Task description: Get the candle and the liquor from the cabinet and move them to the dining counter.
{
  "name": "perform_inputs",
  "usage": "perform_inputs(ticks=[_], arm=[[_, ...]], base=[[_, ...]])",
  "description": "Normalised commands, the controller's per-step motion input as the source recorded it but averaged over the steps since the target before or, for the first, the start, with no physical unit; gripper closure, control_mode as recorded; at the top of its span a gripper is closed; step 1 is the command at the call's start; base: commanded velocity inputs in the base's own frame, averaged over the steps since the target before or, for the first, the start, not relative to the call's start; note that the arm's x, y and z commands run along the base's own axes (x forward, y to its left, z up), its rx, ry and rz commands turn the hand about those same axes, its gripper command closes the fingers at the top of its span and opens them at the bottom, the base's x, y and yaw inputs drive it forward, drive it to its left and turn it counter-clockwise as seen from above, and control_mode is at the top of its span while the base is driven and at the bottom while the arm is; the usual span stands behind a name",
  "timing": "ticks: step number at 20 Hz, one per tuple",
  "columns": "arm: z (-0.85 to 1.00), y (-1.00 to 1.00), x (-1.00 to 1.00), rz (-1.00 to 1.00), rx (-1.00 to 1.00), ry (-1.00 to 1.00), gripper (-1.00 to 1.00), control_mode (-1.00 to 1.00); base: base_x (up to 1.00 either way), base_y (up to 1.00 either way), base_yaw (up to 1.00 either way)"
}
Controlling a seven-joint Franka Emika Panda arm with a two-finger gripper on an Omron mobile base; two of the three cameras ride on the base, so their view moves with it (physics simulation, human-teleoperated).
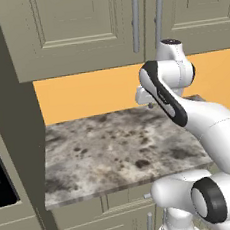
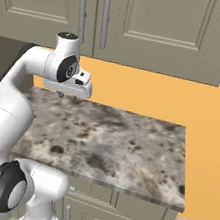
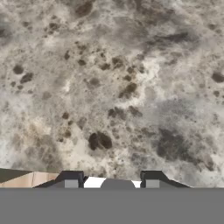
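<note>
The cabinet (image 2: 162, 24), a grey-beige wall unit across the top of both base views, has its panelled doors shut, their long grey bar handles (image 2: 104, 17) side by side near the upper middle. The candle and the liquor bottle are presumably behind those doors, so neither fetch seems to have begun; opening a door, two pickups and the trips to the dining counter all remain. Below the cabinet, an orange wall backs a mottled marble worktop (image 2: 126, 145) filling the middle of the frames. The gripper (image 2: 60, 93) hangs just under the handles, pointing down over the worktop's back edge; in the hand view its dark fingertips (image 3: 70, 179) stand apart with nothing between them.
</note>
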Motion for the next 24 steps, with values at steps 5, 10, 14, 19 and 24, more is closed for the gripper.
perform_inputs(ticks=[5,10,14,19,24], arm=[[0.0,0.0,-0.16,0.0,0.0,-0.06,-1.0,-1.0],[0.05,0.0,-0.3,0.0,0.0,-0.34,-1.0,-1.0],[0.24,0.0,-0.16,0.0,0.0,-0.27,-1.0,-1.0],[0.37,0.03,-0.1,0.0,0.0,-0.14,-1.0,-1.0],[0.43,0.14,-0.04,-0.01,0.0,-0.13,-1.0,-1.0]], base=[[0.0,0.0,0.0],[0.0,0.0,0.0],[0.0,0.0,0.0],[0.0,0.0,0.0],[0.0,0.0,0.0]])
